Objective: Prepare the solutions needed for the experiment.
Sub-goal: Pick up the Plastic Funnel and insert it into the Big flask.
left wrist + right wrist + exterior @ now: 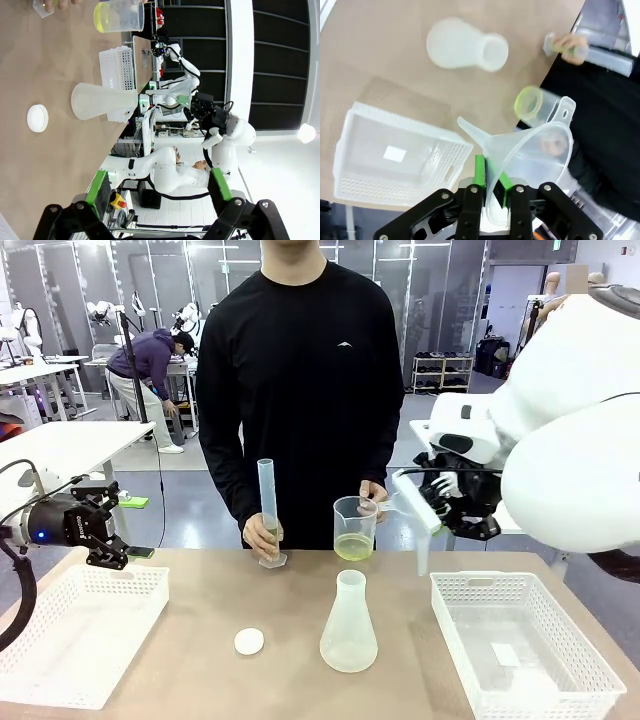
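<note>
The right tool [491,177], pinching a translucent plastic funnel [535,150], hangs upper-right of the frosted conical flask's [349,625] upright mouth.

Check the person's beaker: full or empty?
Mostly empty. The beaker holds just a shallow yellow layer of solution at its bottom; the walls above look clear.

A laboratory: plastic flask [349,625], cylinder [267,505] and beaker [355,530] at a bench [200,610], more white worktables [70,445] and shelving [443,370] behind across an open, brightly lit hall
</note>
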### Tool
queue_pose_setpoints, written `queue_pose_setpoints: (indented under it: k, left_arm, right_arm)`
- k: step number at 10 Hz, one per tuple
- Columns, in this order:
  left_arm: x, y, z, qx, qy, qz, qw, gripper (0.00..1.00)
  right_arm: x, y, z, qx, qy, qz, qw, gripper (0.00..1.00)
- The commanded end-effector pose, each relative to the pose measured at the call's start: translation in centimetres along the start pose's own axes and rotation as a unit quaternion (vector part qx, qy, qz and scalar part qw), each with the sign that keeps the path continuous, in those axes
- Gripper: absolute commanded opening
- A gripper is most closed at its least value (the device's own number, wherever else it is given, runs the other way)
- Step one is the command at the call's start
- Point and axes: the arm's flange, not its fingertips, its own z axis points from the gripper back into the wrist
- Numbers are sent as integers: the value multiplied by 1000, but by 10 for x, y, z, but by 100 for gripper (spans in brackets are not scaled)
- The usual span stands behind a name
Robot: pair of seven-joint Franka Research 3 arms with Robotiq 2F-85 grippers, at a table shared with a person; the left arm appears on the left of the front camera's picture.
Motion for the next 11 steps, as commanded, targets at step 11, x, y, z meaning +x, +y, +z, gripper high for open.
queue_pose_setpoints:
  k: [11]
  left_arm:
    - [1,-1,-2,7,-5,-4,1000,100]
  right_arm:
    - [51,-31,-8,-54,-65,76,993,6]
